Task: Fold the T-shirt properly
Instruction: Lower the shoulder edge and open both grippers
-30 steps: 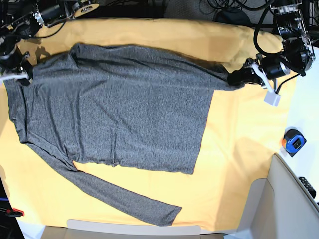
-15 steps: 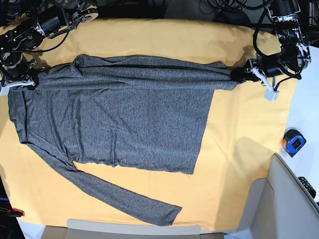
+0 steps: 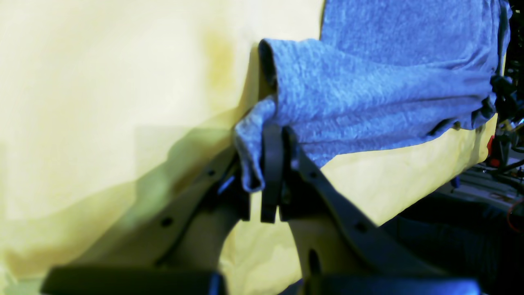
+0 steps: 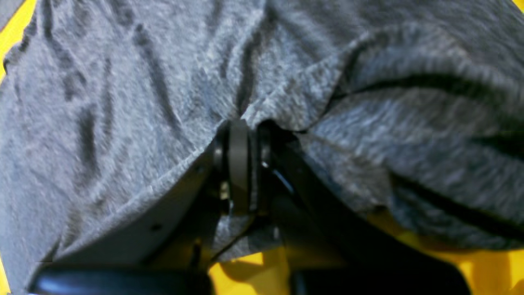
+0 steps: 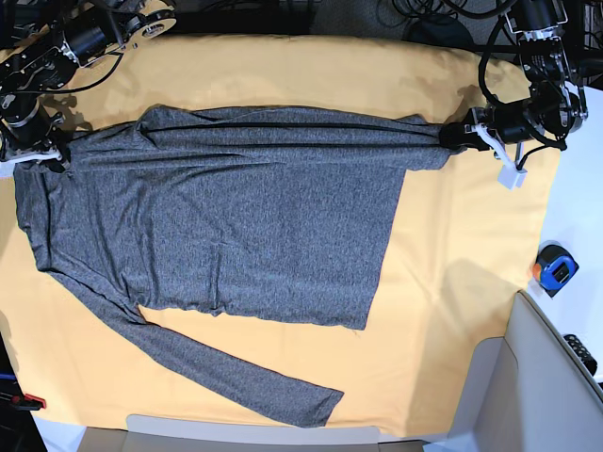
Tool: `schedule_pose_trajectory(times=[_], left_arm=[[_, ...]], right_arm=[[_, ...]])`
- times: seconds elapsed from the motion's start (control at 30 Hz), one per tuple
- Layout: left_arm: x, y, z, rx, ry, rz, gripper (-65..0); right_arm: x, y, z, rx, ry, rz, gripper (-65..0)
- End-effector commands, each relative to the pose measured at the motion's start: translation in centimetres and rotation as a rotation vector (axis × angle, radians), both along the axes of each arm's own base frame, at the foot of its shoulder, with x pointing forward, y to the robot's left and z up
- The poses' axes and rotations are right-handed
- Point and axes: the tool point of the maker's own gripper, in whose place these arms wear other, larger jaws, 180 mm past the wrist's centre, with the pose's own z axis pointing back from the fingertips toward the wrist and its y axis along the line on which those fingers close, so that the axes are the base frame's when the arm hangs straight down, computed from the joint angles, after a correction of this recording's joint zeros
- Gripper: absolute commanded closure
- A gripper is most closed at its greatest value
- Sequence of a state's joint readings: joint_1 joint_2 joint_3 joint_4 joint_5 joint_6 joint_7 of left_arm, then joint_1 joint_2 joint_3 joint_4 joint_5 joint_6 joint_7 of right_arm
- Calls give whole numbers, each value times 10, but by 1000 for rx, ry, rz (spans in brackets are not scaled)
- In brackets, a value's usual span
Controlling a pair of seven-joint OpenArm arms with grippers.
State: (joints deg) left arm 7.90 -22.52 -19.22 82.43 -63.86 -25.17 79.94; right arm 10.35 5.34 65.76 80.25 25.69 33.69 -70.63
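While each end effector, left (image 5: 459, 136) and right (image 5: 49, 153), pinches fabric, the T-shirt (image 5: 226, 226) spans between them.

Yellow-orange table cloth (image 5: 462, 282); blue-orange tape measure (image 5: 555, 268) beside it, black cables (image 5: 424, 14)

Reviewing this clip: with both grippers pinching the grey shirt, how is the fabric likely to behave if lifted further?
Likely floppy: the T-shirt bunches into folds at the right gripper and curls limply over the left gripper. Between the two grips its top edge pulls into a taut ridge, so the unheld body would probably sag. The free sleeve would likely trail behind.
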Motion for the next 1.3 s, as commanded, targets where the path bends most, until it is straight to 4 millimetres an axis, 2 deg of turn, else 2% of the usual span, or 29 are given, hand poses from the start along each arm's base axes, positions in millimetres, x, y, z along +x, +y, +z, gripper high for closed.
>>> schedule_pose_trajectory(times=[0.0,0.07,0.17,0.27,0.43,0.53,0.6,0.73,0.83,1.1,1.27], left_arm=[[7,7,8,30,-25,-11,0],[6,0,6,29,-17,-41,0],[5,-8,3,24,-8,-66,0],[7,-14,2,19,-21,-75,-40],[8,-15,2,19,-26,-72,-156],[9,-13,3,19,-28,-68,-193],[9,-13,3,21,-29,-68,-197],[10,-3,7,43,-33,-68,-197],[11,-2,9,49,-40,-72,-197],[14,-6,18,62,-73,-93,-197],[14,-6,17,62,-71,-93,-197]], right_arm=[[-16,-19,-1,-54,80,-23,0],[-23,-28,1,-76,96,-26,0],[-27,-31,0,-80,106,-26,-19],[-32,-34,0,-91,119,-25,-121],[-33,-37,2,-99,122,-26,-320],[-33,-41,5,-108,117,-28,-403],[-33,-44,7,-114,117,-29,-433],[-32,-47,16,-143,105,-31,-441],[-28,-45,23,-151,80,-30,-441],[-27,-15,10,-48,79,10,-441],[-29,-14,8,-44,91,14,-441]])
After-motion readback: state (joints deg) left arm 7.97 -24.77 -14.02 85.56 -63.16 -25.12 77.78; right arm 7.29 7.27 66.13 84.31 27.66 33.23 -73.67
